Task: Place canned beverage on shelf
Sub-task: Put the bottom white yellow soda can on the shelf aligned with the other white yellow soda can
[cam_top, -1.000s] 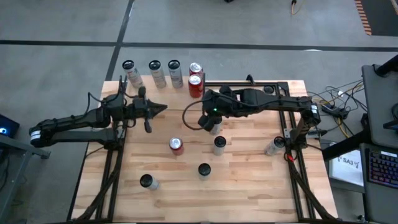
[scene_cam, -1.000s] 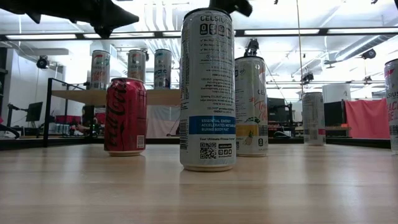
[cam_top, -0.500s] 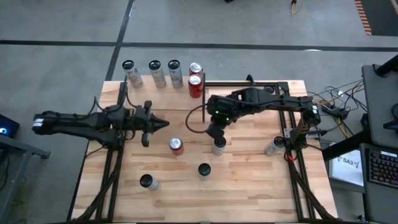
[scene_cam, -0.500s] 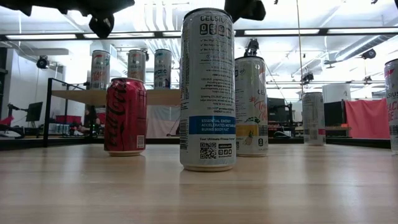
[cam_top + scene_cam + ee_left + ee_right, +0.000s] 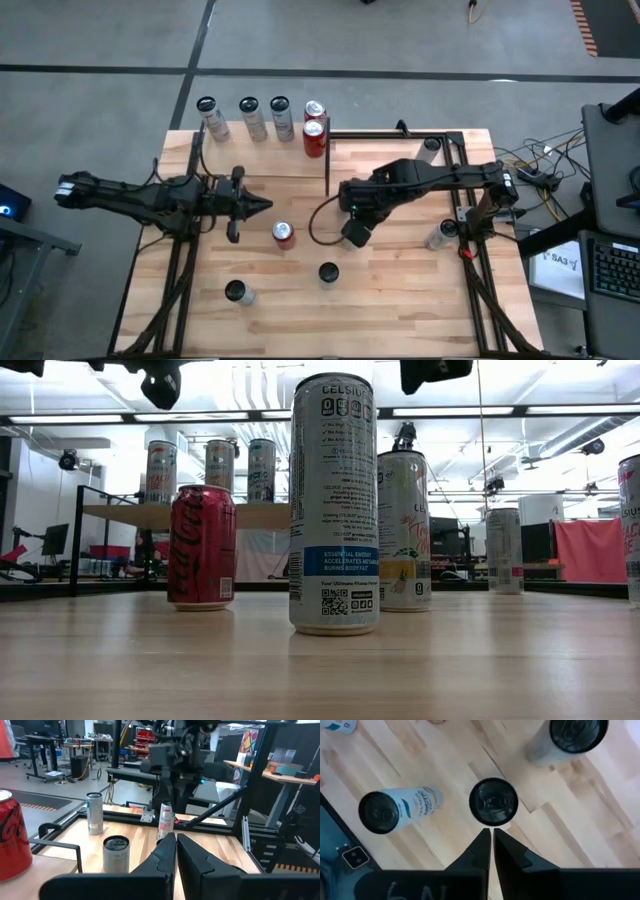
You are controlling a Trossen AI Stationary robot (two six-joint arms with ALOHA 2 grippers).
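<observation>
Two robot arms hover over a wooden table [image 5: 400, 300] scattered with drink cans, both claws pinched together and holding nothing.

Nearest me, a tall white can [image 5: 334, 505] stands at table centre, with a red cola can [image 5: 201, 547] at its ten o'clock and a pale can [image 5: 404, 530] just behind at two o'clock. Above them, the right gripper [image 5: 490, 837] points straight down, its fingers together, directly over a dark-topped can [image 5: 493, 802]. The left gripper [image 5: 175, 842], fingers also together, hangs level at nine o'clock, aimed across the table. Farthest off, at eleven o'clock, the shelf [image 5: 190, 514] carries three tall cans [image 5: 219, 468] and two red cans [image 5: 315, 128].
</observation>
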